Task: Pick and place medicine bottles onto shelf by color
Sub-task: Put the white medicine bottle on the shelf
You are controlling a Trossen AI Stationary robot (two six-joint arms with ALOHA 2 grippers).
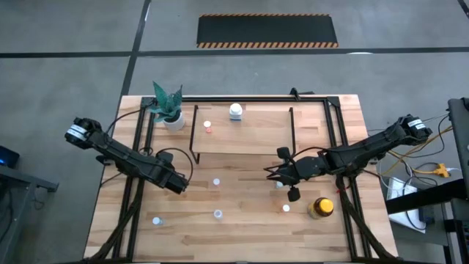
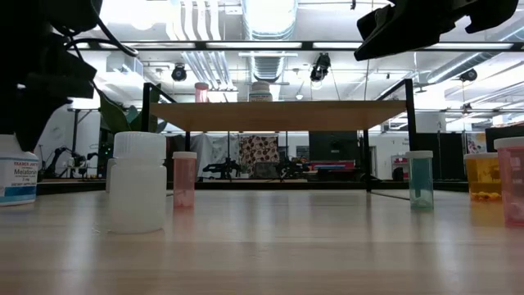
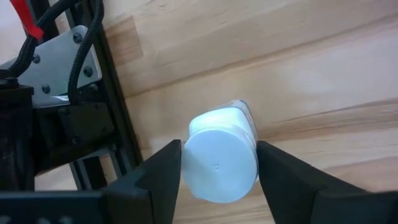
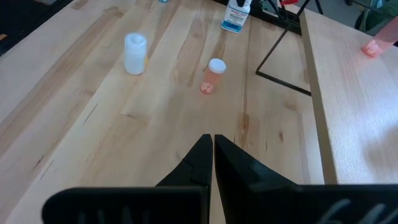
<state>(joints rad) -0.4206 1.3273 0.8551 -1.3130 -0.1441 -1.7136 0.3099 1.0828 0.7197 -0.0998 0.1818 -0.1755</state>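
Right gripper (image 4: 212, 152) above bare wooden table (image 4: 93, 124), dark fingers (image 4: 233, 165) pressed together, holding nothing. Beyond fingertips: white bottle (image 4: 135, 53) upright; orange bottle with white cap (image 4: 215, 73) near it, apart. Blue-labelled white bottle (image 4: 236, 17) farther off, by black rod leg (image 4: 281, 43). Light-wood shelf (image 4: 348, 106) alongside, pink bottle (image 4: 375, 46) on top (blurred, detail unclear).

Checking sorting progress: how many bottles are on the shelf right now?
2 on the shelf: a small pink bottle toward the plant end, and a white bottle at the back edge. None seem hidden.
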